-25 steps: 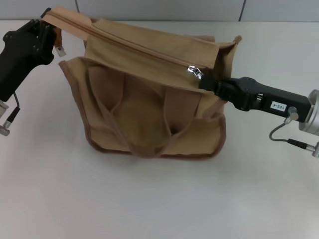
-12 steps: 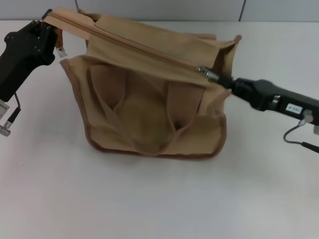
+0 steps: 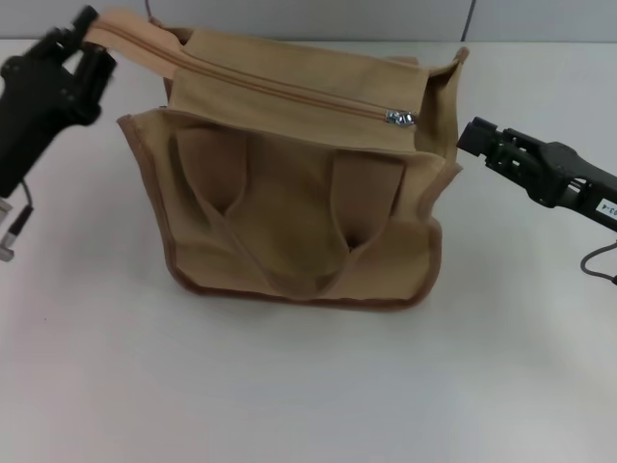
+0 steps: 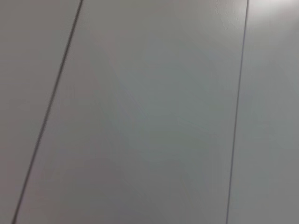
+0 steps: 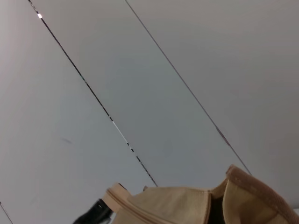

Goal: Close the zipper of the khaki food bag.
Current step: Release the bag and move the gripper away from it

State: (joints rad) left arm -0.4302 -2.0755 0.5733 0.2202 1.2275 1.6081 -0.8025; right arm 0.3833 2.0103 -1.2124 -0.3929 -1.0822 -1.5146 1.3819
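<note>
The khaki food bag (image 3: 289, 222) stands on the white table, its front pockets and looped handles toward me. The zipper (image 3: 280, 92) runs along the top panel from the far left end to the silver pull (image 3: 400, 118), which sits near the bag's right end. My left gripper (image 3: 89, 39) is opening and letting go of the tan end strip of the zipper at the bag's upper left corner. My right gripper (image 3: 469, 135) is open and empty, a little right of the pull and apart from the bag. The bag's top edge (image 5: 187, 205) shows in the right wrist view.
The white table (image 3: 289, 386) stretches in front of the bag and to both sides. A grey panelled wall (image 3: 386, 17) runs behind it. The left wrist view shows only grey panels (image 4: 149, 112). A cable (image 3: 598, 260) hangs under the right arm.
My right gripper pulled the zipper pull to the right along the top panel, then let it go and drew back to the right. The left gripper held on, and is now letting go.
</note>
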